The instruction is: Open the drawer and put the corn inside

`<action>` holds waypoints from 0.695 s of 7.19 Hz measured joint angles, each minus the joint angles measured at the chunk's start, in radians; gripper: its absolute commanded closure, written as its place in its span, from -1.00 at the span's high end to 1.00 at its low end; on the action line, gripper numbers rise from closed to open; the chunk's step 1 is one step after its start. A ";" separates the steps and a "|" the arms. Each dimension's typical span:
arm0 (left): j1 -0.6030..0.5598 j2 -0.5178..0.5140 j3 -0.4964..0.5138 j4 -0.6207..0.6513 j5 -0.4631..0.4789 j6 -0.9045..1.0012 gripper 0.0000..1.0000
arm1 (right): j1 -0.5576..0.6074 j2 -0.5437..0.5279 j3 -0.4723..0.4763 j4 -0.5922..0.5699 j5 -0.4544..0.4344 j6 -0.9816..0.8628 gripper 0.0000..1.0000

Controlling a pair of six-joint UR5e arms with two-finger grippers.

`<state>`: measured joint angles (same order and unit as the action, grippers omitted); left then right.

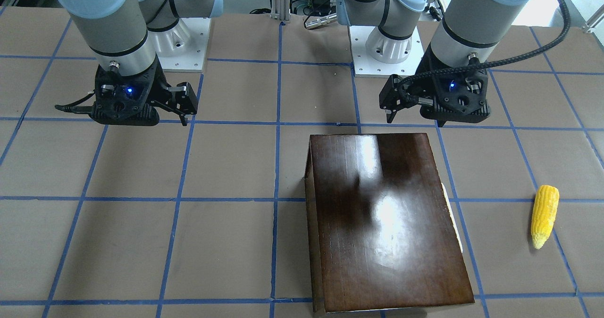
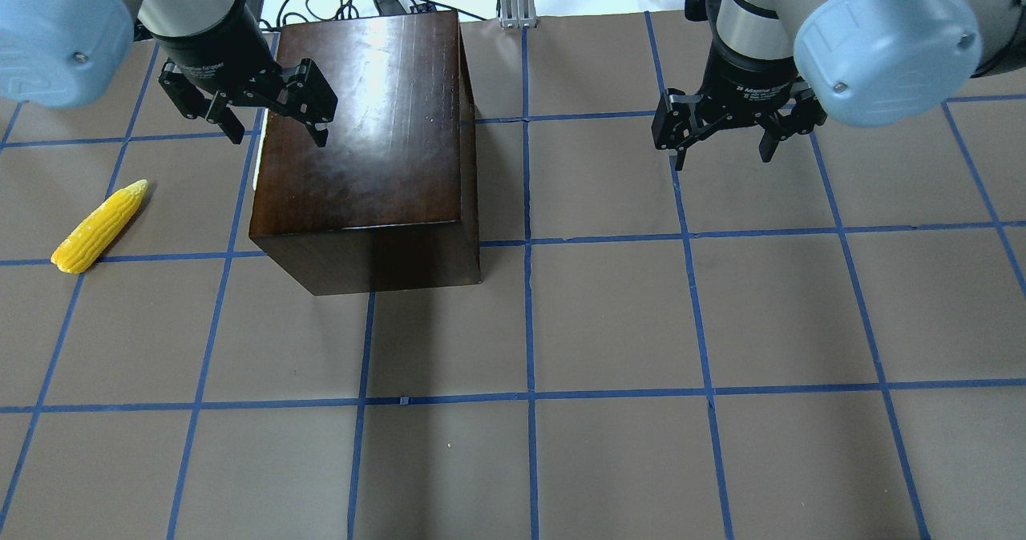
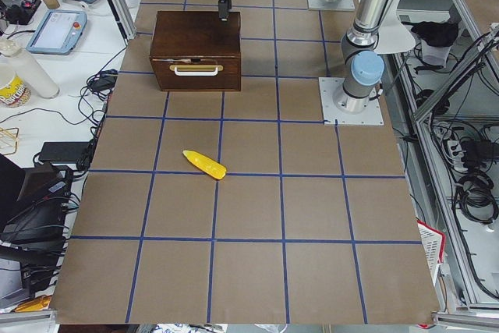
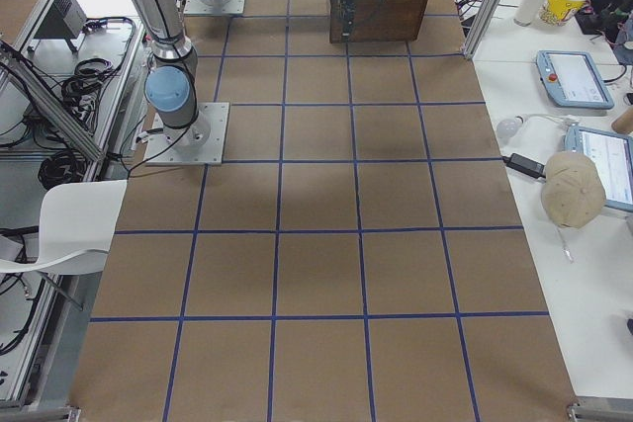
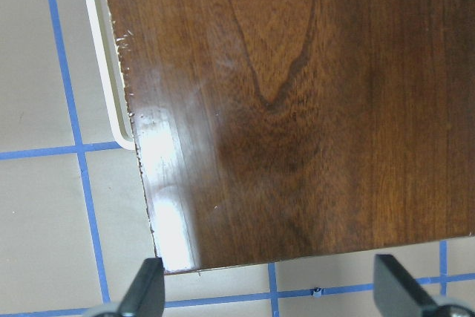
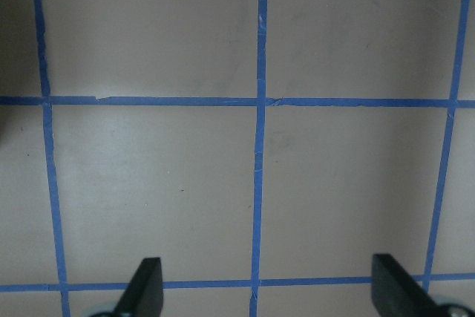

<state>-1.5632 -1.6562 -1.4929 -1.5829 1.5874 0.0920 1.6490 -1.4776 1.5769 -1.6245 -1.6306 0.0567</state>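
Observation:
The dark-brown cabinet (image 2: 369, 147) stands left of the table's middle. Its drawer is closed, front panel (image 3: 195, 73) and white handle (image 3: 195, 70) facing the robot's left; the handle also shows in the left wrist view (image 5: 104, 57). The yellow corn (image 2: 100, 226) lies flat on the table left of the cabinet, apart from it, and shows in the front view (image 1: 545, 216). My left gripper (image 2: 279, 133) is open and empty above the cabinet top's near left corner. My right gripper (image 2: 721, 154) is open and empty over bare table (image 6: 267, 295).
The table (image 2: 609, 316) is brown with a blue tape grid. The arm bases (image 1: 382, 49) stand at the robot's edge. A bench with tablets, cables and cups (image 3: 54, 29) runs along the table's far side. A white chair (image 4: 69, 234) stands by the robot's side.

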 measured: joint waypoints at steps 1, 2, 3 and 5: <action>0.005 0.002 0.002 -0.003 -0.001 0.000 1.00 | 0.000 0.000 0.000 0.000 0.000 0.000 1.00; 0.015 0.005 0.004 -0.005 -0.003 -0.001 1.00 | 0.000 0.000 0.000 0.000 0.001 0.000 1.00; 0.023 0.012 0.006 -0.008 -0.003 -0.001 1.00 | 0.000 0.000 0.000 0.000 0.001 0.000 1.00; 0.026 0.021 0.006 -0.011 -0.003 -0.002 1.00 | 0.000 0.000 0.000 0.000 0.001 0.000 1.00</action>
<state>-1.5369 -1.6350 -1.4867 -1.5936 1.5842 0.0905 1.6490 -1.4776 1.5769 -1.6248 -1.6299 0.0568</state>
